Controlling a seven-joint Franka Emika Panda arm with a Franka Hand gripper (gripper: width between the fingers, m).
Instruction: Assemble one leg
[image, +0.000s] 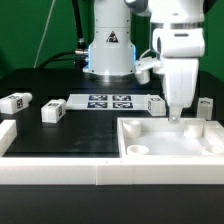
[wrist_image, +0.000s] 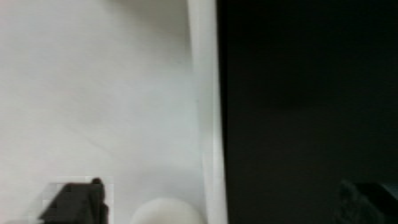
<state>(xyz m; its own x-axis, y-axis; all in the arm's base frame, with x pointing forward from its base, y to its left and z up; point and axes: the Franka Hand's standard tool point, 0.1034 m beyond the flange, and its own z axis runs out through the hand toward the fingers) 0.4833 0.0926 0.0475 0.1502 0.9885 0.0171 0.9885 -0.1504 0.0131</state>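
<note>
The large white tray-like piece (image: 170, 140) lies at the exterior view's right, with a round corner hole (image: 139, 149). My gripper (image: 178, 114) hangs just over its far edge. In the wrist view the gripper (wrist_image: 222, 205) is open and empty. One fingertip (wrist_image: 75, 203) is over the white piece (wrist_image: 98, 100), near a round hole (wrist_image: 169, 212). The other fingertip (wrist_image: 374, 200) is over the dark table. The piece's edge runs between the jaws. Several small white legs with tags lie on the table: two at the left (image: 15, 102) (image: 52, 112), one by the gripper (image: 155, 103), one at the far right (image: 205, 106).
The marker board (image: 110, 101) lies flat at the middle back, in front of the robot base (image: 108, 50). A thick white rail (image: 90, 175) runs along the front of the table and turns up at the exterior view's left (image: 8, 135).
</note>
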